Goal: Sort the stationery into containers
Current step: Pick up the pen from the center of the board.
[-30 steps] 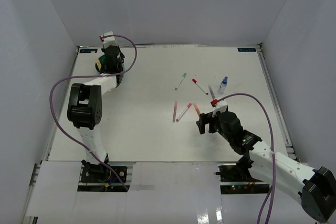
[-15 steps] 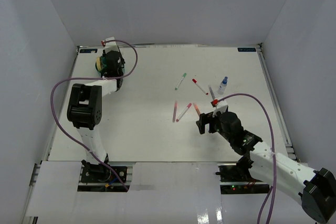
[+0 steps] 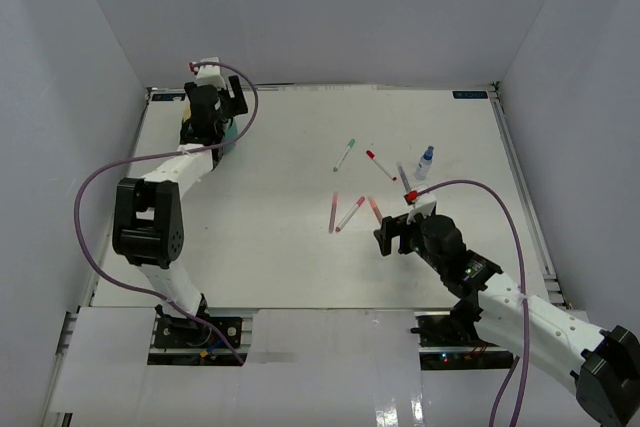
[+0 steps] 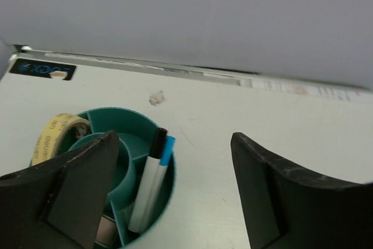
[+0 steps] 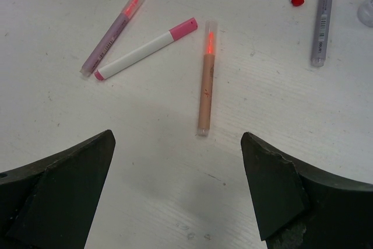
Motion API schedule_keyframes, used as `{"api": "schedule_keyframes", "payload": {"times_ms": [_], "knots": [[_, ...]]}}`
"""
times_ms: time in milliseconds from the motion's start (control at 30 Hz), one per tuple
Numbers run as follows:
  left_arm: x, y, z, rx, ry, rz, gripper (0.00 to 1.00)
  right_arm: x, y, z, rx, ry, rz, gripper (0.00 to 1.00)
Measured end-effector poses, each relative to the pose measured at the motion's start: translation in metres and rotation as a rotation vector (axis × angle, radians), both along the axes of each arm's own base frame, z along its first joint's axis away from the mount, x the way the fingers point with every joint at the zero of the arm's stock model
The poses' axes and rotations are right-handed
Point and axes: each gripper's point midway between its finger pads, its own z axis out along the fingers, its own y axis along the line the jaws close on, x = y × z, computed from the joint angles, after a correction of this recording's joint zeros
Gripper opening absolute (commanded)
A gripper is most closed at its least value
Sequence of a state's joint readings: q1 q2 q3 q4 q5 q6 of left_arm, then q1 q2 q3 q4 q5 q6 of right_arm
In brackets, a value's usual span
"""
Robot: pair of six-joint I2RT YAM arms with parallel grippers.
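Teal plastic, one organizer (image 4: 125,113) is sitting at the table's (image 3: 270,197) far left, holding one tape roll (image 4: 55,135) and two markers (image 4: 145,190), just beneath the left pincer (image 4: 173,141), which is gaping empty. Six pens (image 3: 350,214) and one bottle (image 3: 426,161) are lying right of centre, just beyond the wide-open, empty right pincer (image 5: 176,144).

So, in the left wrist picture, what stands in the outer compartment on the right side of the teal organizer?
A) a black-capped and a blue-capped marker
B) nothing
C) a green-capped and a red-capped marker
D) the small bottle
A: a black-capped marker and a blue-capped marker lean side by side inside the teal organizer, while the tape roll sits on its left side.
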State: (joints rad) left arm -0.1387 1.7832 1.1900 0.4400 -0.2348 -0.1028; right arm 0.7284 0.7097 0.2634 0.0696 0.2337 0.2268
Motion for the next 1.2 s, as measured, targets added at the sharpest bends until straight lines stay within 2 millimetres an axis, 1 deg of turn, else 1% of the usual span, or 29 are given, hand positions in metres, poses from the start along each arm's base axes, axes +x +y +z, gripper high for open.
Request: {"api": "schedule_keyframes", "payload": {"times_ms": [100,167,200,267,333,367,467,500,600,700,800,833,867,900,933,1000,1067,1100,1167,1200], "knots": [[-0.005,-0.023,0.014,-0.008,0.047,-0.119,0.97,0.001,-0.001,0.002,0.005,-0.008,-0.007,0.95],[-0.014,-0.048,0.019,-0.009,0.094,-0.205,0.98,0.002,-0.002,0.003,0.002,-0.011,-0.019,0.95],[-0.020,-0.062,0.019,-0.007,0.120,-0.247,0.98,0.003,-0.004,0.002,0.000,-0.012,-0.026,0.96],[-0.038,-0.100,0.013,0.005,0.186,-0.345,0.98,0.004,-0.006,0.003,-0.003,-0.015,-0.044,0.96],[-0.064,-0.148,0.001,0.019,0.263,-0.465,0.98,0.005,-0.009,0.003,-0.005,-0.018,-0.062,0.96],[-0.080,-0.174,-0.007,0.024,0.304,-0.532,0.98,0.006,-0.011,0.004,-0.004,-0.020,-0.074,0.96],[-0.133,-0.235,-0.034,0.034,0.435,-0.701,0.95,0.007,-0.015,0.011,0.017,-0.040,-0.104,0.96],[-0.148,-0.250,-0.043,0.034,0.476,-0.741,0.94,0.008,-0.016,0.015,0.027,-0.050,-0.112,0.95],[-0.184,-0.283,-0.068,0.045,0.599,-0.809,0.90,0.008,-0.020,0.024,0.056,-0.076,-0.134,0.95],[-0.203,-0.315,-0.093,0.078,0.700,-0.837,0.88,0.008,-0.023,0.032,0.081,-0.093,-0.154,0.95],[-0.209,-0.339,-0.118,0.146,0.773,-0.816,0.82,0.007,-0.026,0.035,0.093,-0.100,-0.169,0.95],[-0.211,-0.345,-0.125,0.166,0.792,-0.812,0.79,0.007,-0.027,0.035,0.096,-0.100,-0.173,0.95],[-0.214,-0.352,-0.135,0.188,0.818,-0.807,0.79,0.006,-0.028,0.035,0.100,-0.098,-0.177,0.95],[-0.217,-0.357,-0.143,0.208,0.839,-0.804,0.73,0.006,-0.028,0.035,0.103,-0.095,-0.179,0.95],[-0.220,-0.361,-0.152,0.219,0.859,-0.801,0.70,0.005,-0.029,0.035,0.103,-0.094,-0.181,0.95],[-0.226,-0.360,-0.168,0.244,0.906,-0.788,0.66,0.004,-0.031,0.035,0.103,-0.091,-0.184,0.95],[-0.229,-0.355,-0.180,0.261,0.947,-0.770,0.62,0.003,-0.032,0.034,0.103,-0.088,-0.187,0.95],[-0.230,-0.353,-0.184,0.266,0.963,-0.762,0.59,0.003,-0.032,0.034,0.103,-0.089,-0.189,0.95],[-0.229,-0.352,-0.189,0.270,0.980,-0.753,0.57,0.003,-0.033,0.035,0.103,-0.090,-0.193,0.95],[-0.228,-0.353,-0.188,0.266,0.980,-0.750,0.55,0.003,-0.033,0.035,0.103,-0.091,-0.194,0.95]]}}
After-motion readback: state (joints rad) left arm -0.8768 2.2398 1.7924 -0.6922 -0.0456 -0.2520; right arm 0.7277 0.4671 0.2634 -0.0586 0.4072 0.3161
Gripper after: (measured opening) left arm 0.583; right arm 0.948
